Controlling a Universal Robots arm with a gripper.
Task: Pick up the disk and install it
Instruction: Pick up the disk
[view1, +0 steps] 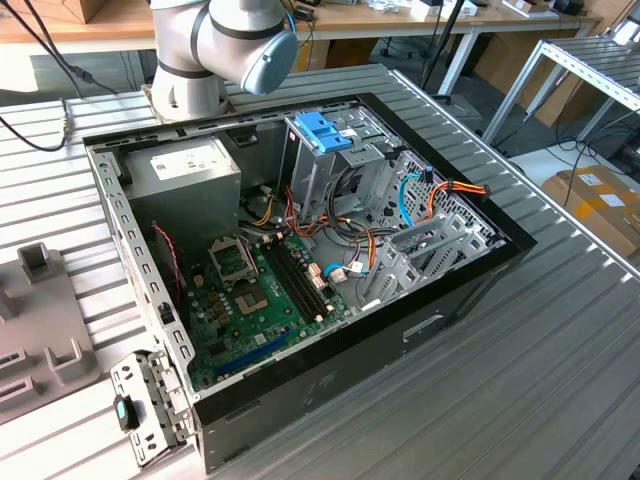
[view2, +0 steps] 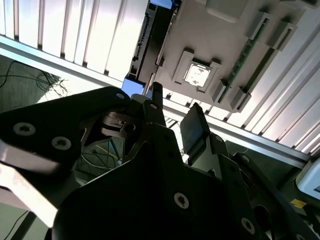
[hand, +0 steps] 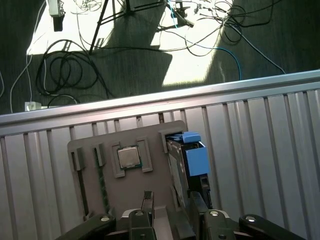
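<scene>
Pincer (hand: 170, 205), spread, hovers over the disk (hand: 180, 167) standing on edge in the grey tray (hand: 130, 192) beneath it; I judge a centred, square descent best, 1 finger per face.

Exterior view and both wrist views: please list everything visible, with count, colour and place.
computer case: one, black, on the table
table: one, silver slatted metal, under the case
power-supply box: one, grey, inside the case, exterior view's left
motherboard: one, green, on the case floor
latch: one, light blue, inside the case
cardboard box: one, brown, beyond the table, exterior view's right
holder plate: one, grey, on metal slats
chip: one, silver, in a holder plate pocket
disk: one, silver-grey with blue rails, on edge in a holder plate slot
arm: one, grey with blue cap, behind the case
pincer: one, black, open, empty, near the disk
</scene>
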